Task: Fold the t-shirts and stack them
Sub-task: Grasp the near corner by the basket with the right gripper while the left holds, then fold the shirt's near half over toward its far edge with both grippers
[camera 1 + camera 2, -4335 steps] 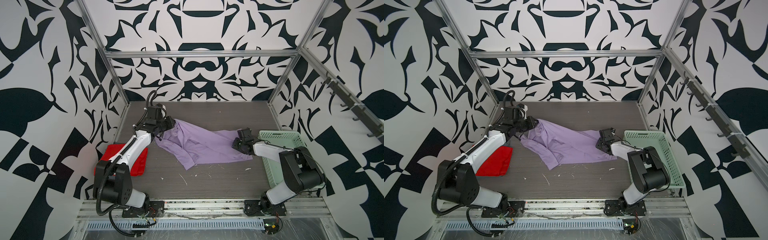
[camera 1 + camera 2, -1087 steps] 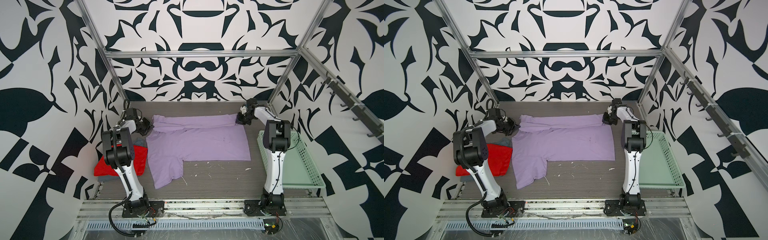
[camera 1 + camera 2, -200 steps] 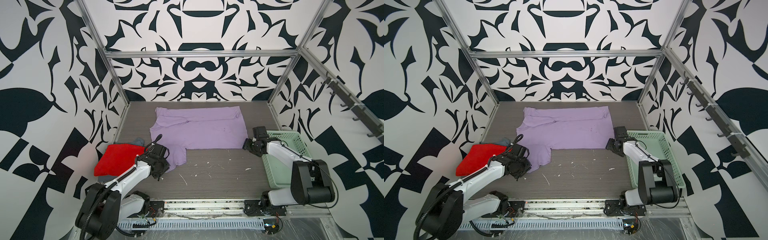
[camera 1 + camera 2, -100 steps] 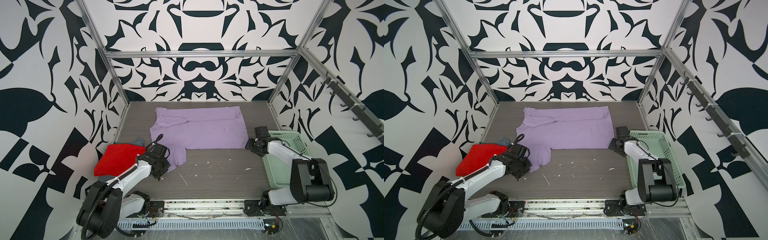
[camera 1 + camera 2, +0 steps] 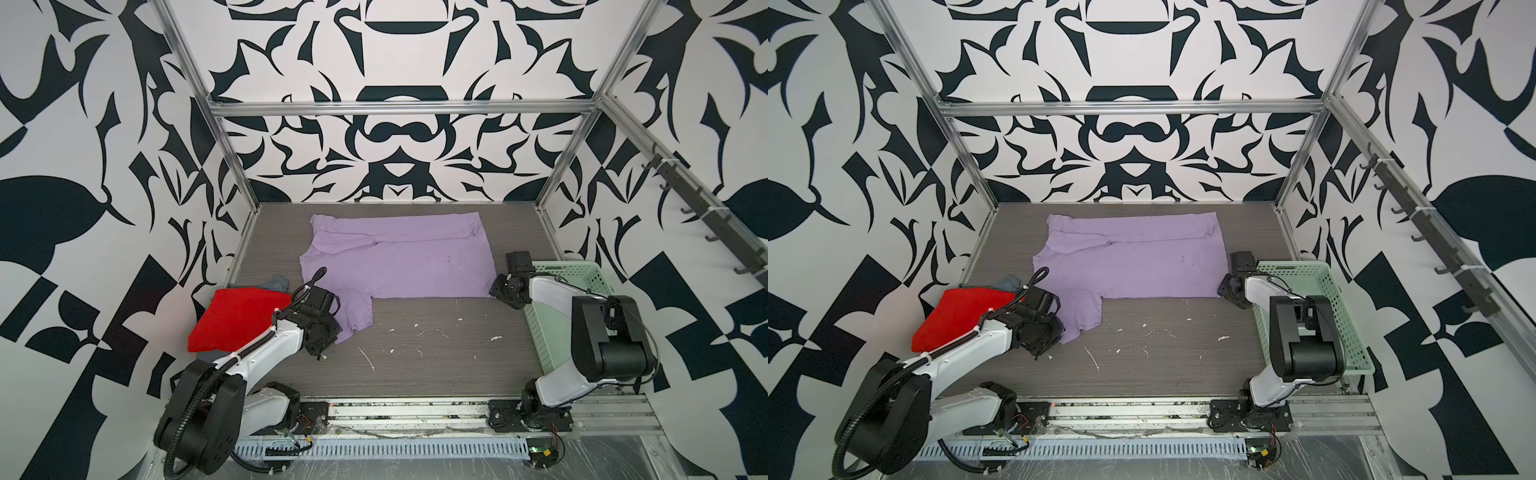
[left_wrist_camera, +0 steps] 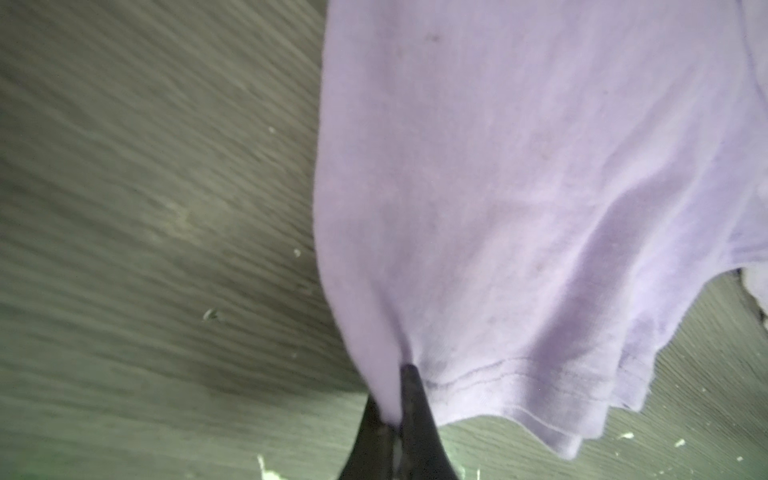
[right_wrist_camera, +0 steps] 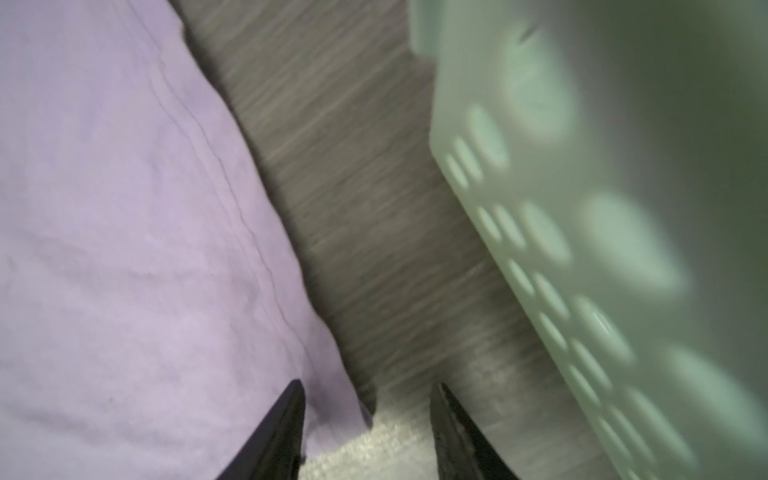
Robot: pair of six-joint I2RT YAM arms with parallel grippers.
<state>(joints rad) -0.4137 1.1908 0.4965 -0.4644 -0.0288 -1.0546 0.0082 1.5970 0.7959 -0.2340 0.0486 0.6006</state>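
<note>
While three t-shirts share the table [image 5: 436, 365], only the lavender t-shirt [image 5: 395, 262] is spread flat. It lies across the far middle, and in both top views its long axis runs left to right, neck end to the left and hem to the right, near the single mint-green basket [image 5: 573, 270]. One short sleeve [image 5: 353, 311] points toward the near edge. The red t-shirt [image 5: 232, 318] sits folded at the left edge, and a scrap of the grey-blue t-shirt [image 5: 277, 283] shows just behind it. Of the two grippers, the left gripper [image 6: 392, 409] is clamped tight on that sleeve's hem corner. The right gripper [image 7: 369, 384] has its jaws apart, straddling the shirt's near right hem corner, with one finger over cloth and one over bare table.
</note>
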